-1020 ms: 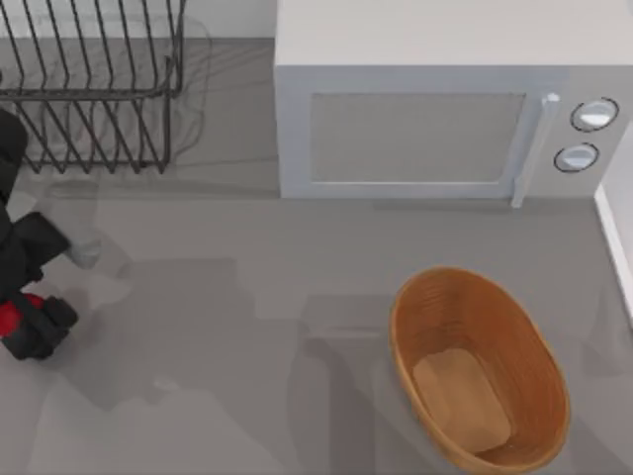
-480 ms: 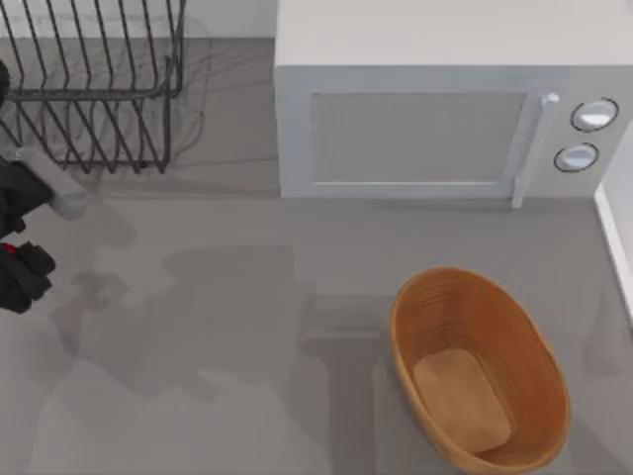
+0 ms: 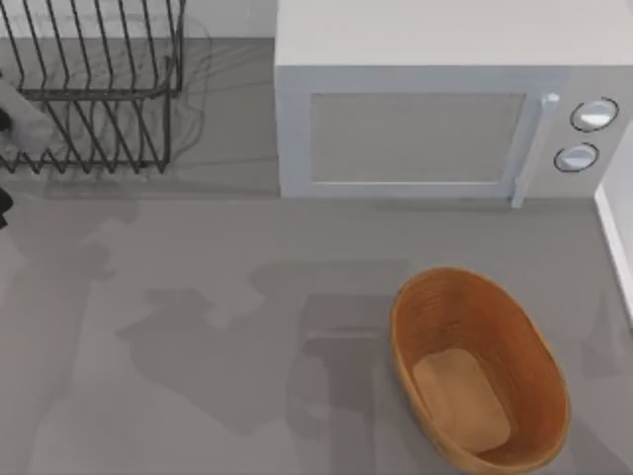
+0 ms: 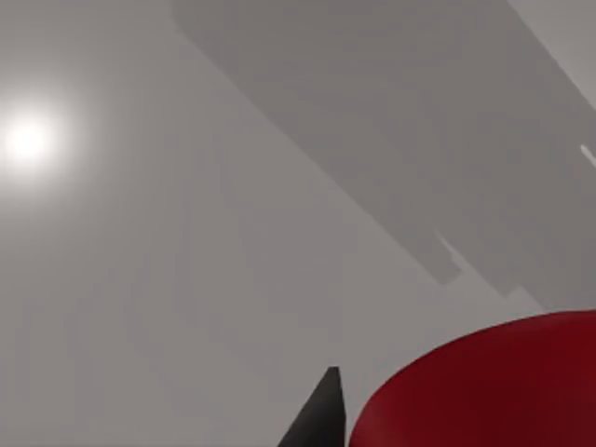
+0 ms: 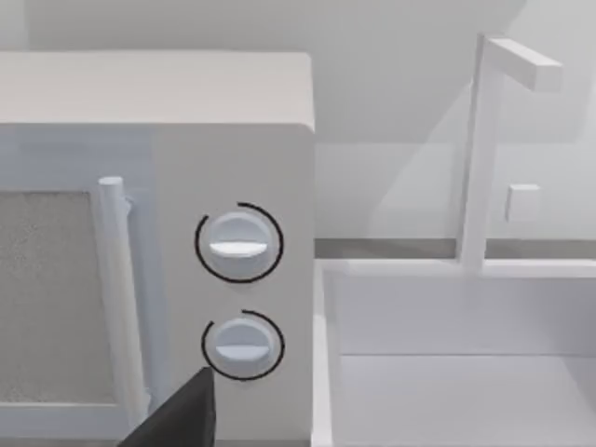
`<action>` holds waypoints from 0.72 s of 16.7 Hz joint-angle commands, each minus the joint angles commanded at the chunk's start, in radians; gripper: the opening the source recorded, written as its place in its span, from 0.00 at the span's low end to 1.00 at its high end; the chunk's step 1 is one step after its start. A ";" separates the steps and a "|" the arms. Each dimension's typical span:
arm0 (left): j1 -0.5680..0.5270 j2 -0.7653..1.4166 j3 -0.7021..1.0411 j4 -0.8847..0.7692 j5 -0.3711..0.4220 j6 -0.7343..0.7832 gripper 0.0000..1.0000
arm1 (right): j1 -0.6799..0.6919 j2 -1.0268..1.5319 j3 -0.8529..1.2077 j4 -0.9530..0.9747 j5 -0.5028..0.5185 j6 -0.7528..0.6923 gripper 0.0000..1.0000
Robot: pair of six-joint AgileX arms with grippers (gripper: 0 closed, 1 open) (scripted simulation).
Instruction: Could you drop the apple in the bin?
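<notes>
The apple (image 4: 494,386) is a glossy red curve very close to the left wrist camera, with a dark fingertip (image 4: 321,414) beside it. My left gripper (image 4: 391,424) is shut on the apple and holds it well above the bare grey table. In the top view a dark sliver of my left arm (image 3: 3,205) shows at the left edge, near the rack. The bin (image 3: 529,341), an oval orange-brown basket with a tan bottom, stands empty at the front right, far from the apple. My right gripper (image 5: 177,414) hangs by the microwave's dials.
A white microwave (image 3: 435,109) fills the back centre and right, its door shut. A dark wire dish rack (image 3: 94,89) stands at the back left. A white sink (image 5: 456,372) with a tap (image 5: 484,149) lies to the microwave's right.
My left arm has carried the apple leftward and toward the back, almost out of the top view's left edge. The bin has not moved.
</notes>
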 joint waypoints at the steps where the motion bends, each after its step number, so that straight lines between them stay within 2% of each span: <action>1: 0.000 0.000 0.000 0.000 0.000 0.000 0.00 | 0.000 0.000 0.000 0.000 0.000 0.000 1.00; 7: -0.007 0.007 -0.003 -0.002 -0.002 -0.020 0.00 | 0.000 0.000 0.000 0.000 0.000 0.000 1.00; 12: -0.108 0.052 0.004 -0.052 -0.019 -0.247 0.00 | 0.000 0.000 0.000 0.000 0.000 0.000 1.00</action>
